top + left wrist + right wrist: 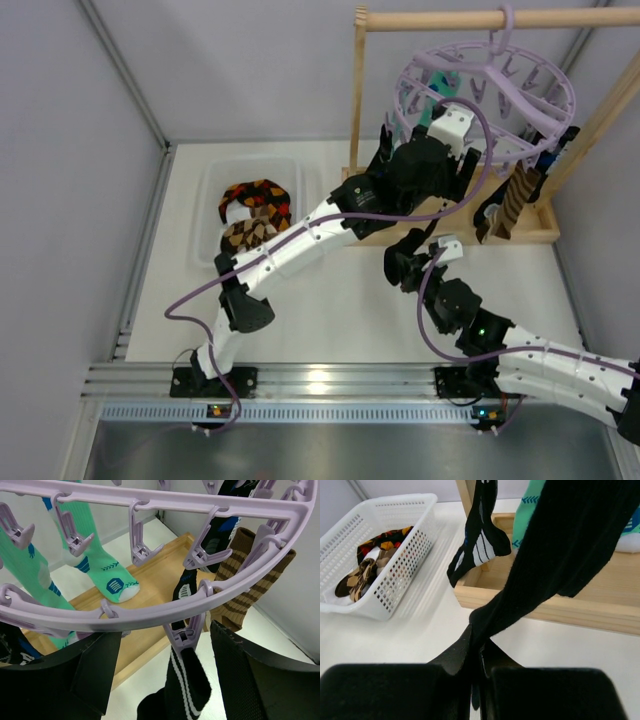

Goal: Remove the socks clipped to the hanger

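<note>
The lavender hanger (480,90) hangs by its hook from a wooden rail, and its ring (165,502) crosses the left wrist view. Teal socks (95,560), a brown striped sock (245,585) and black socks hang from its clips. My left gripper (165,652) is raised just under the ring (430,160). It is open, with a finger on each side of a clip (182,635) that holds a black sock with white stripes (192,690). My right gripper (481,650), lower down (405,265), is shut on the end of a black sock (560,555) that stretches up to the hanger.
A white basket (215,190) at the left holds brown-orange argyle socks (255,210); the right wrist view shows it too (395,510). The wooden frame's base tray (560,610) lies under the hanger, and its upright post (357,90) stands beside my left arm.
</note>
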Robot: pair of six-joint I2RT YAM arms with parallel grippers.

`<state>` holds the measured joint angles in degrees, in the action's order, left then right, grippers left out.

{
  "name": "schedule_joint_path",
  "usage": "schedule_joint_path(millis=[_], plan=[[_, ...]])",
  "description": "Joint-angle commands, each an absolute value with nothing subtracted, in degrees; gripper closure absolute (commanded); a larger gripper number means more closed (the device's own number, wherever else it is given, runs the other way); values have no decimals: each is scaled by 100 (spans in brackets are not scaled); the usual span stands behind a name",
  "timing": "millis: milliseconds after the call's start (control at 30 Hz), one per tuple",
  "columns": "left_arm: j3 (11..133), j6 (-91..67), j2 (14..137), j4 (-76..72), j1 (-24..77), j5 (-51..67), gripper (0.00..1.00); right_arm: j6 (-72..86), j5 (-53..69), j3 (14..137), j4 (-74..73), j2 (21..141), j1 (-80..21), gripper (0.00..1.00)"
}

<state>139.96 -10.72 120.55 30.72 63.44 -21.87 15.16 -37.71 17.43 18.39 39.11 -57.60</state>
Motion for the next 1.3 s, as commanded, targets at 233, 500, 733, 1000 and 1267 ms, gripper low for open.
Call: schedule_joint_path(millis=[233,500,733,1000,1267], plan=[[13826,-1502,11637,2707,6407,-1951,23,1512,-3955,2039,1767,3894,-5889,100],[13167,-1696,11057,2716,6583,-2627,23,1468,-4060,2057,1644,3753,-5889,100],[13060,-1775,10819,2716,6688,-2409,23,1468,-4078,2083,1635,3788,-5889,100],[13543,-1530,11241,2707,6724,-2540,25,1494,-4017,2118,1591,3753,-5889,100],[14089,-1327,11795,2681,6715,-2390,30,1459,-3990,2180,1538,3788,-5889,100]])
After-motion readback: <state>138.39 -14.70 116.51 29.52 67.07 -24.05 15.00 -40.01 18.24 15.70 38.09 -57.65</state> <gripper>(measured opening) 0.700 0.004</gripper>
